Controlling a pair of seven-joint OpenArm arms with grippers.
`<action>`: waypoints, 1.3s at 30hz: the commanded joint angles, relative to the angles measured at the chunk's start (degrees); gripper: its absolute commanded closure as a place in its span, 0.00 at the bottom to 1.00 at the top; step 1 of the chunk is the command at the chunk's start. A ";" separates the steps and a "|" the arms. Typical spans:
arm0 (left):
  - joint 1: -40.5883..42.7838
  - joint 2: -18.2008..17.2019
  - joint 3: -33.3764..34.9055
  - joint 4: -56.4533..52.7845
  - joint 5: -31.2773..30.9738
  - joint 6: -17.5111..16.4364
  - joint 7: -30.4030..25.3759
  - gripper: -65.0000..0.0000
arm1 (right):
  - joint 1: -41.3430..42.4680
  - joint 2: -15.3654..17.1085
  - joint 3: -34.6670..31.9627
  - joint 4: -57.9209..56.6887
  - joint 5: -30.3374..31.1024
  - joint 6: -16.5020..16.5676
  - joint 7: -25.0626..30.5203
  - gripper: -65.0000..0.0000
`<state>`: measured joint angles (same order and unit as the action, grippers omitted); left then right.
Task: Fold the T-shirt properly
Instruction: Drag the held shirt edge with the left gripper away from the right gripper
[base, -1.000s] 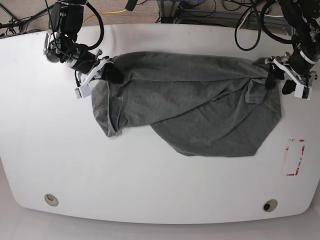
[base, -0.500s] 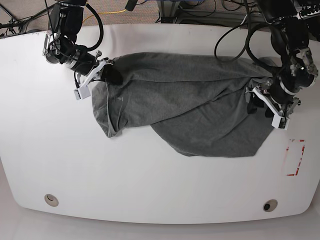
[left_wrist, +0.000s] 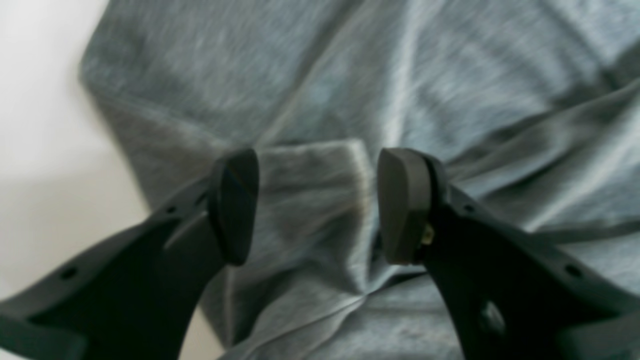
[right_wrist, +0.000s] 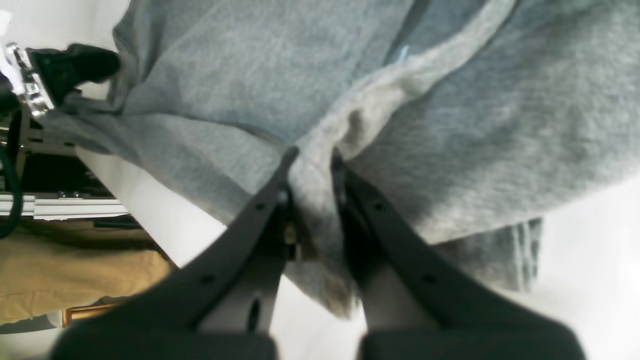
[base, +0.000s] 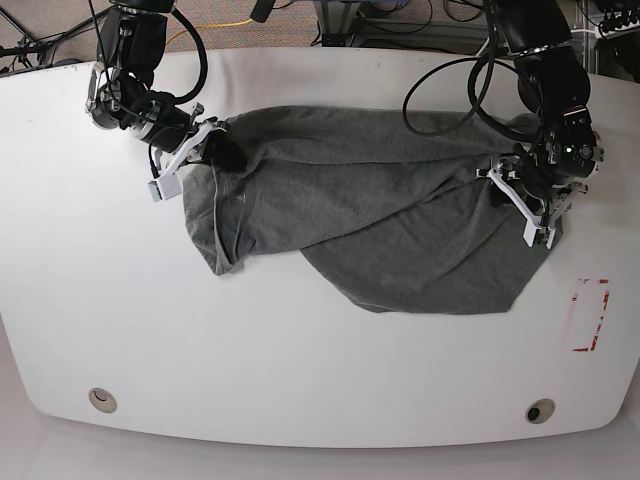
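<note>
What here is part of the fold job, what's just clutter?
Job:
- T-shirt, grey, crumpled on the white table
- right tool, shut on a bunched fold of shirt
- left tool, open over the shirt's other end

Not part of it:
- red-and-white marker on the table
- cables behind the table

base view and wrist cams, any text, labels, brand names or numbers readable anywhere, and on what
No readable text in any view.
T-shirt: plain grey, no print or logo; a tiny pale tag-like speck near its neckline is too small to read.
Red-and-white marking on the white table: a rectangular outline, no legible characters.
Left claw and right claw: plain black, no markings.
</note>
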<state>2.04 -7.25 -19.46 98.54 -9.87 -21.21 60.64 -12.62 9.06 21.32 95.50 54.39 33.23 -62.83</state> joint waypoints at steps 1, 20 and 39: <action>-0.86 -0.53 -0.10 -0.21 -0.29 -0.11 -0.91 0.46 | 0.45 0.57 0.26 0.89 1.39 0.48 1.07 1.00; -0.77 -0.53 1.13 -2.67 -0.11 -4.85 -0.91 0.50 | 0.45 0.48 0.00 0.89 1.39 0.57 1.07 1.00; -0.94 -1.68 -5.02 5.15 -0.02 -4.59 -0.55 1.00 | 0.45 0.57 2.46 0.98 1.92 0.48 1.07 1.00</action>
<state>1.89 -7.92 -24.64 100.75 -9.82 -25.91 60.75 -12.60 9.02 22.74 95.50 54.78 33.26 -62.83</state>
